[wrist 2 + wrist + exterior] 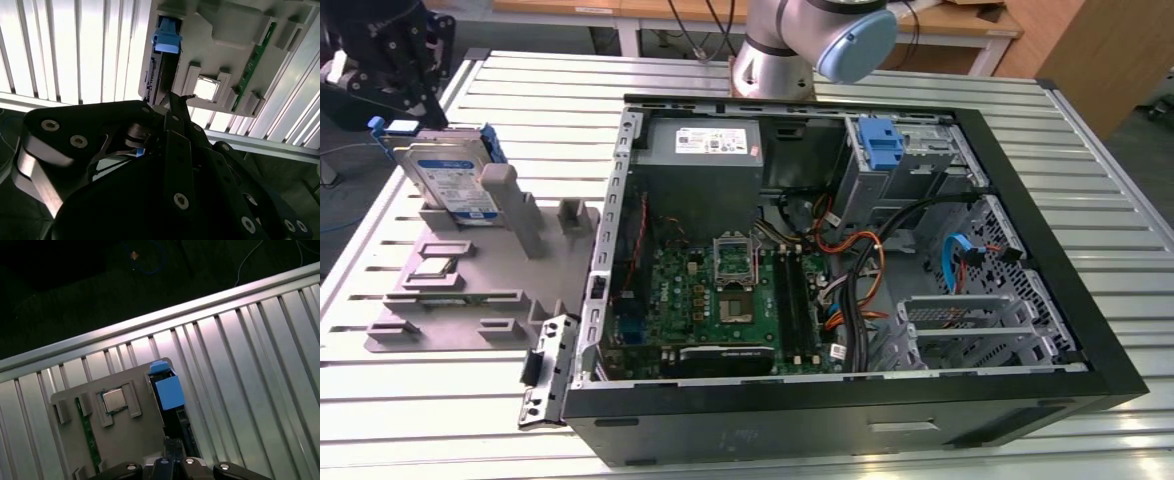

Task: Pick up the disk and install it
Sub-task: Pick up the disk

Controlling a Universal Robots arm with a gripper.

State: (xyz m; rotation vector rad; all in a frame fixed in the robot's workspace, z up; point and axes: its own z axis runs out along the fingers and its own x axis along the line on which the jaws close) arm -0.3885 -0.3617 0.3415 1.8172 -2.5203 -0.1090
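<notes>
Silver disk [447,178] stood upright in grey holder [454,300] on slatted bench [1081,170], at nine o'clock of open case [854,250] in exterior view, tool [400,100] poised close at its twelve o'clock, tool's grip shut, whether on anything cannot be told.

Disk [454,180]: shiny silver metal. Holder [467,272]: matt grey plastic. Table [400,420]: ribbed, satin metal.

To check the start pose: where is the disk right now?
In the exterior view the disk stands on edge in the grey fixture at the exterior view's left, on the slatted table, beside the open computer case.
</notes>
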